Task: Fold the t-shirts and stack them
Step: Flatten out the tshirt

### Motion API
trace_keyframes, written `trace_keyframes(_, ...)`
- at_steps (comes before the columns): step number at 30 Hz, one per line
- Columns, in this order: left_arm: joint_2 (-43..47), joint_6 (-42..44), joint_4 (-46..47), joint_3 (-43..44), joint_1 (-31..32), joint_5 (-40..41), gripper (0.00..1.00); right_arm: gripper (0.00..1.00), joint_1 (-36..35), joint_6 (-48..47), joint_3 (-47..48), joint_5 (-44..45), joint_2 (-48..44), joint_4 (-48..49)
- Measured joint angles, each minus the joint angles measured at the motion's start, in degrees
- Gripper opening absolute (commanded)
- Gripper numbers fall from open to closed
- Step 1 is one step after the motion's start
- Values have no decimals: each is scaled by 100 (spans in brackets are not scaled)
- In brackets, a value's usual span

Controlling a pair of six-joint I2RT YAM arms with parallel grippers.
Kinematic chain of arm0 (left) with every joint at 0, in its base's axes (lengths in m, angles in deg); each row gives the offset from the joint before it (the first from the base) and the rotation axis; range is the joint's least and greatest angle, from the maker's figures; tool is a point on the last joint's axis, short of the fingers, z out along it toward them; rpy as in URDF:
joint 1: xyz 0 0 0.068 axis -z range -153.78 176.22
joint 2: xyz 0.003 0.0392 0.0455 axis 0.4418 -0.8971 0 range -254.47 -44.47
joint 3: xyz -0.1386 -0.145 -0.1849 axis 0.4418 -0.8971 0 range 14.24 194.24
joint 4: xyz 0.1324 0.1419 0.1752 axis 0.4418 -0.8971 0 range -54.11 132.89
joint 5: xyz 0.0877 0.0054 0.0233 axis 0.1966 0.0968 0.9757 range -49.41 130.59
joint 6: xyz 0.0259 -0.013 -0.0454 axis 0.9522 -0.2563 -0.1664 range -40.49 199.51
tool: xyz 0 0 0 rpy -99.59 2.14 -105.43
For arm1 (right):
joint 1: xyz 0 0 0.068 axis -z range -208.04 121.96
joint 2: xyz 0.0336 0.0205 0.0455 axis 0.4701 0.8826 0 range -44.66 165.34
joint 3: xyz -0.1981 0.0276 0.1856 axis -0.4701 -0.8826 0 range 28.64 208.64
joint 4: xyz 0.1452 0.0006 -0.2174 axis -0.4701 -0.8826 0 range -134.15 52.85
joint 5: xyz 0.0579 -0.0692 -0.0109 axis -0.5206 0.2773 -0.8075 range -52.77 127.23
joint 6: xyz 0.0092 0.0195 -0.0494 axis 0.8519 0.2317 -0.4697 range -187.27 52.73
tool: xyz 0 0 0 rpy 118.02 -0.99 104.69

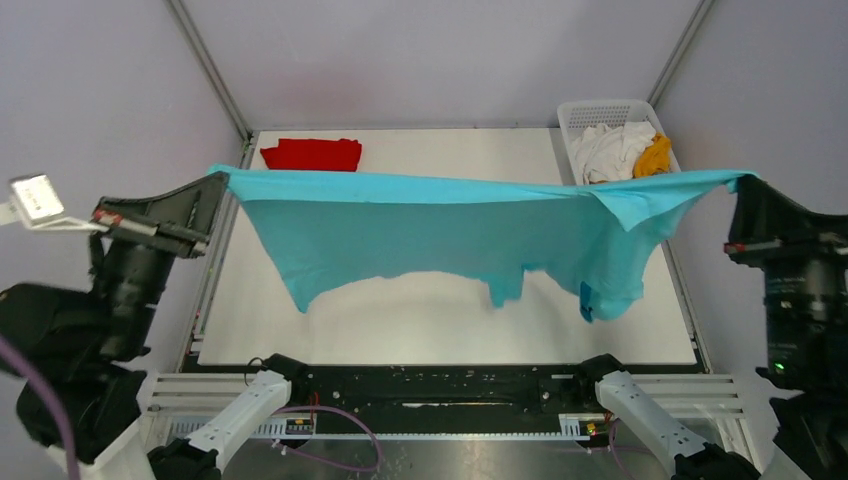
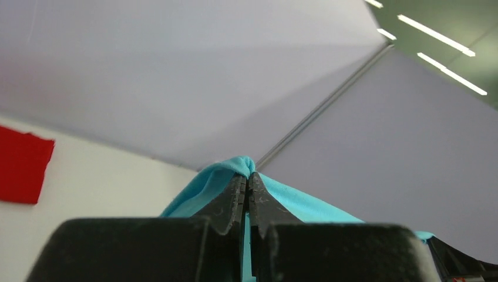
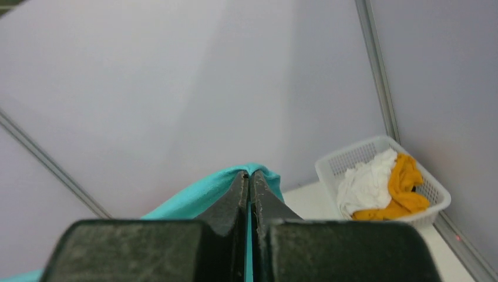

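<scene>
The turquoise-blue t-shirt [image 1: 450, 235] hangs stretched in the air across the table, held by its two upper corners. My left gripper [image 1: 218, 178] is shut on its left corner, which shows pinched between the fingers in the left wrist view [image 2: 238, 167]. My right gripper [image 1: 742, 182] is shut on its right corner, seen in the right wrist view [image 3: 258, 171]. The shirt's lower edge dangles just above the table. A folded red t-shirt [image 1: 312, 154] lies at the back left, also in the left wrist view [image 2: 22, 167]. White [image 1: 608, 150] and mustard-yellow [image 1: 654, 155] t-shirts lie crumpled in the basket.
The white lattice basket [image 1: 575, 115] stands at the table's back right corner, also in the right wrist view [image 3: 352, 158]. The white table top [image 1: 440, 310] is bounded by grey walls and metal frame posts. The arm bases sit along the near edge.
</scene>
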State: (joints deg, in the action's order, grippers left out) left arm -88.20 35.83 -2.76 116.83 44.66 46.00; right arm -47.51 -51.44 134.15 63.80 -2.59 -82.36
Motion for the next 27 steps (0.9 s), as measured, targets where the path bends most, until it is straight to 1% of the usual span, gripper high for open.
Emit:
trace_keyframes(3, 175, 57, -22, 358, 0, -170, 0, 0, 0, -212, 564, -188, -7, -111)
trace_keyframes(7, 284, 144, -35, 555, 0, -356, 0, 0, 0, -413, 1054, -393, 11, -299)
trace_keyframes(9, 295, 168, -59, 551, 0, -396, 0, 0, 0, -511, 1196, -470, 11, -369)
trace_keyframes(12, 293, 181, -61, 350, 0, -385, 0, 0, 0, -627, 1106, -452, 11, -367)
trace_keyframes(17, 190, 236, -98, -334, 0, -111, 0, 0, 0, -791, -2, -57, 39, -33)
trace_keyframes(21, -260, 317, -76, -1080, 0, 518, 0, 0, 0, -835, -1283, 470, 186, 448)
trace_keyframes(25, -1353, 321, 131, -1858, -7, 1384, 0, 2, 0, -828, -2380, 905, 669, 914)
trace_keyframes(27, -2173, 321, 289, -2157, -74, 1703, 0, 2, 2, -809, -2826, 994, 1058, 1189)
